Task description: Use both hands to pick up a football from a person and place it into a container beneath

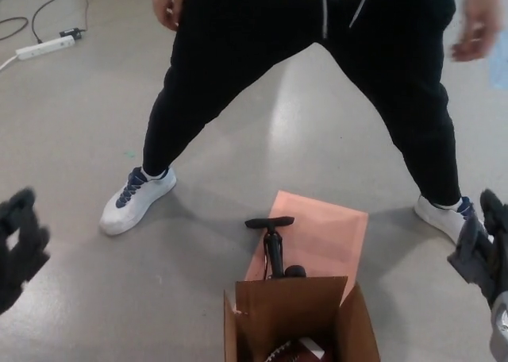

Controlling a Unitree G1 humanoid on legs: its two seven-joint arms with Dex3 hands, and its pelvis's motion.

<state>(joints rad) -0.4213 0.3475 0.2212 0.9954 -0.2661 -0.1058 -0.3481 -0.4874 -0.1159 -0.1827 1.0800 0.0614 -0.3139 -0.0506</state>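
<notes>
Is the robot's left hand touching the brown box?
Apart. The head view shows the left hand at the picture's left edge, with a wide stretch of bare grey floor between it and the cardboard box.

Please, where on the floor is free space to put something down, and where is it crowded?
Free: the grey floor between the white shoe and the power strip. Crowded: around the cardboard box, with the pump standing just behind it.

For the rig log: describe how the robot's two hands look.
Both are black with thick, blocky fingers. Only part of the left hand shows at the picture's edge. The right hand shows a grey patch on its fingers and a silver wrist piece below.
</notes>
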